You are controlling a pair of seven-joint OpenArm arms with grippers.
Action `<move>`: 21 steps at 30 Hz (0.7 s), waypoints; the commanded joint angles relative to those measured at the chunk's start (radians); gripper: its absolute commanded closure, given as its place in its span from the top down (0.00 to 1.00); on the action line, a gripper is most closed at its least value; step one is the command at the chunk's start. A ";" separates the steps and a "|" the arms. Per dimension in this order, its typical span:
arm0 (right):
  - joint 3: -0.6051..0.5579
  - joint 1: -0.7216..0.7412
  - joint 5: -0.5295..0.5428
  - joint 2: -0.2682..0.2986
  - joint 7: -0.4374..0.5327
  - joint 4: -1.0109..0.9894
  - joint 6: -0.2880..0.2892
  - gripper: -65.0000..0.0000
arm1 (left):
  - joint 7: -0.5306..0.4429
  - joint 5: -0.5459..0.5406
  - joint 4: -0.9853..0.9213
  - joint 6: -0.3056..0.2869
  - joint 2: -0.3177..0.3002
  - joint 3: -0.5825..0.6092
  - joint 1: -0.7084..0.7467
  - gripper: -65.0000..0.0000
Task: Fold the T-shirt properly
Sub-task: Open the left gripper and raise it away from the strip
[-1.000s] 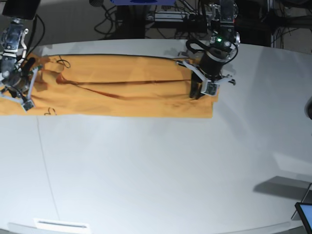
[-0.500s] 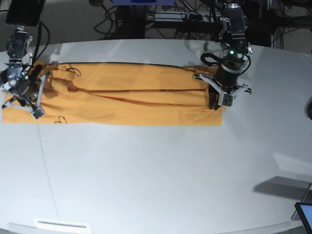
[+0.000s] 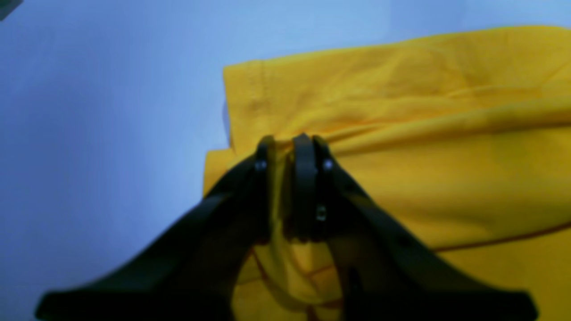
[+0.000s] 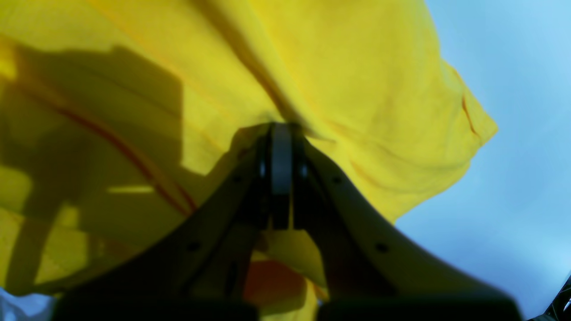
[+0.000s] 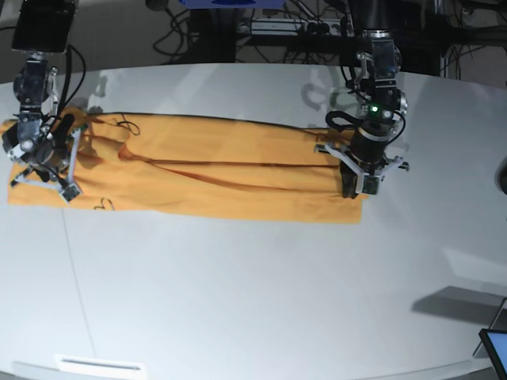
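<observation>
Left gripper pinching fold of T-shirt at its end on base view's right; cloth bunched between near-closed jaws. Right gripper clamped on opposite end, jaws pressed together over fabric. T-shirt stretched long and narrow between both grippers, lying on white table, lengthwise creases along middle.

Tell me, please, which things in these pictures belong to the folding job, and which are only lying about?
Belonging to the job:
- T-shirt, stretched in a long band on the table
- left gripper, shut on the T-shirt
- right gripper, shut on the T-shirt

Only lying about:
- cables behind the table
- dark screen corner at the table's near edge
</observation>
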 commanded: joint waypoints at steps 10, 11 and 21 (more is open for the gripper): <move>0.002 0.010 0.011 0.010 0.005 0.009 0.007 0.00 | 0.055 0.022 0.138 -0.007 0.000 0.000 0.045 0.12; 0.002 0.010 0.011 0.010 0.005 0.009 0.007 0.00 | 0.055 0.020 0.170 -0.007 0.000 -0.002 0.055 0.12; 0.002 0.000 0.011 0.010 0.005 0.009 0.007 0.00 | 0.376 -0.131 0.454 -0.007 0.022 -0.257 0.084 0.26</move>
